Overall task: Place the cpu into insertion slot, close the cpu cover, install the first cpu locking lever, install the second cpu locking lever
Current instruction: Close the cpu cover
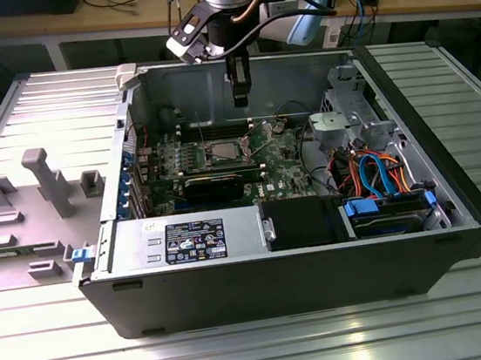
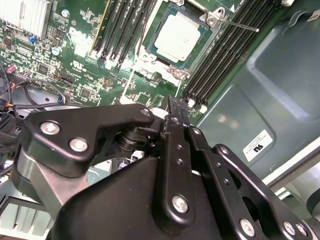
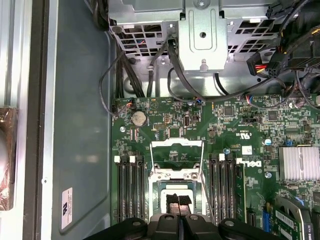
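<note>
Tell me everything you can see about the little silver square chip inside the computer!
The cpu is a small flat square with a dull silver-grey metal top and rounded corners. It lies flat in the insertion slot, whose dark frame rims it all round, on the green circuit board. Rows of long black memory slots run along both sides of it. The gripper hangs above it, jaws together and empty, not touching it.
</note>
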